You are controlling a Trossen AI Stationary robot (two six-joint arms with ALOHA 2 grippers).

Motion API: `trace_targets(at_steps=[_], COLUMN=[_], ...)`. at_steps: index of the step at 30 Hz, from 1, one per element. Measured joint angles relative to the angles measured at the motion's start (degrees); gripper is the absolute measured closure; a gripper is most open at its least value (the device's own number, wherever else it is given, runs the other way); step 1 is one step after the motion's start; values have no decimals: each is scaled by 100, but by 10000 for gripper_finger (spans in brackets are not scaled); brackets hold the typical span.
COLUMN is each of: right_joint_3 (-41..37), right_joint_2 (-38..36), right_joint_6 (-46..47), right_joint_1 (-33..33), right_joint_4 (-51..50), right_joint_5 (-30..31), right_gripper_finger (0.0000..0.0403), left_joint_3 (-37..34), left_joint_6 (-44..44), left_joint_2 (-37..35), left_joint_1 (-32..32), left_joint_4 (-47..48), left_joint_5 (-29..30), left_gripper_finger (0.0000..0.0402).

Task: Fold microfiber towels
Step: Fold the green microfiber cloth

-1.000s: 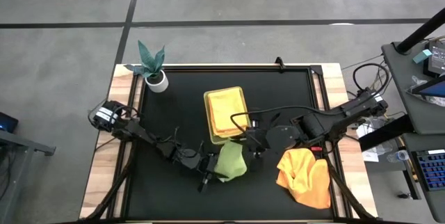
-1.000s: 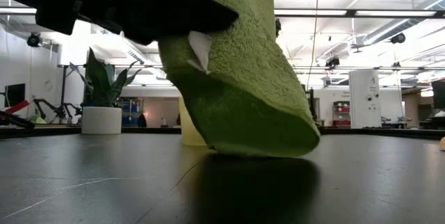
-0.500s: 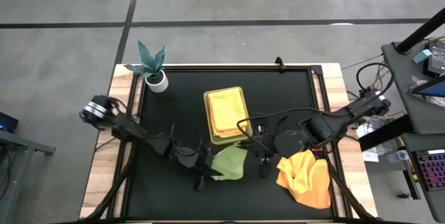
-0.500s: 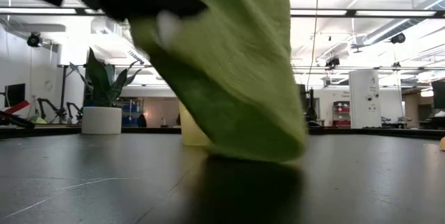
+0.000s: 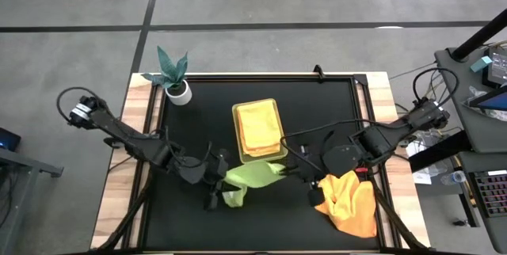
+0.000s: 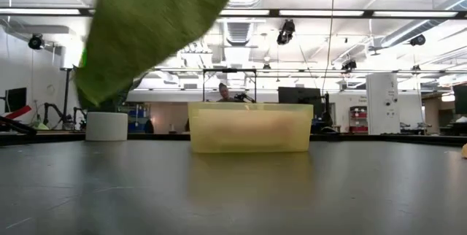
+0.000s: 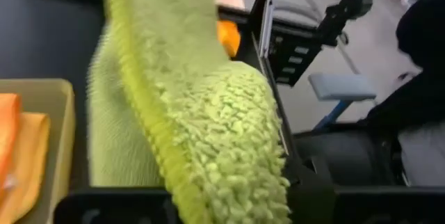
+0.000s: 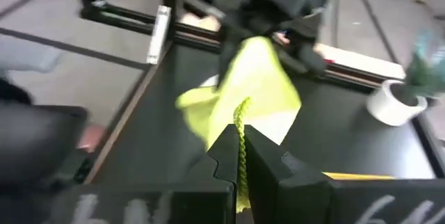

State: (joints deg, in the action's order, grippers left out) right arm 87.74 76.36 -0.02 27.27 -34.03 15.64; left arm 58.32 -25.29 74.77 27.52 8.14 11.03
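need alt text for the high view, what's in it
Two dark arms stretch a green towel between them over a black table, left tool and right tool each shut on an end. Nearby: yellow tray, orange towels, potted plant.

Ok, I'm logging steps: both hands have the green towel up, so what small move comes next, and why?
Probably lower it flat onto the mat. The left hand and right hand each pinch an end of the green towel, stretched between them above the black mat, clear of the tray.
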Motion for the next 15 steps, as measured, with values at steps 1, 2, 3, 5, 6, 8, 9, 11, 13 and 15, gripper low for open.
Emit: trace_targets(at_steps=[1, 2, 3, 5, 6, 8, 9, 11, 13, 15], right_joint_3=[0, 2, 22, 105, 161, 271, 311, 363, 376, 377], right_joint_2=[-16, -21, -22, -24, -24, -33, -37, -38, -38, -38], right_joint_6=[2, 3, 3, -1, 0, 3, 3, 64, 200, 304], right_joint_1=[2, 15, 28, 28, 28, 37, 37, 37, 38, 38], right_joint_4=[5, -4, -26, -60, -125, -301, -384, -505, -522, -557], right_joint_5=[-108, -165, -202, -238, -239, -234, -215, -197, -33, 199], right_gripper_finger=[394, 394, 394, 394, 394, 394, 394, 394, 394, 394], left_joint_3=[152, 315, 476, 781, 936, 1190, 1299, 1489, 1570, 1561], left_joint_6=[-22, -87, -146, -283, -335, -504, -594, -810, -1043, -1202], left_joint_2=[-18, -19, -17, -17, -17, -25, -40, -77, -168, -231], left_joint_1=[3, 13, 37, 85, 114, 193, 237, 338, 420, 467], left_joint_4=[280, 555, 853, 1406, 1653, 2214, 2490, 2924, 3129, 3148], left_joint_5=[-1, -2, -6, -11, -19, -48, -98, -151, -168, -180], left_gripper_finger=[402, 402, 402, 402, 402, 402, 402, 402, 402, 402])
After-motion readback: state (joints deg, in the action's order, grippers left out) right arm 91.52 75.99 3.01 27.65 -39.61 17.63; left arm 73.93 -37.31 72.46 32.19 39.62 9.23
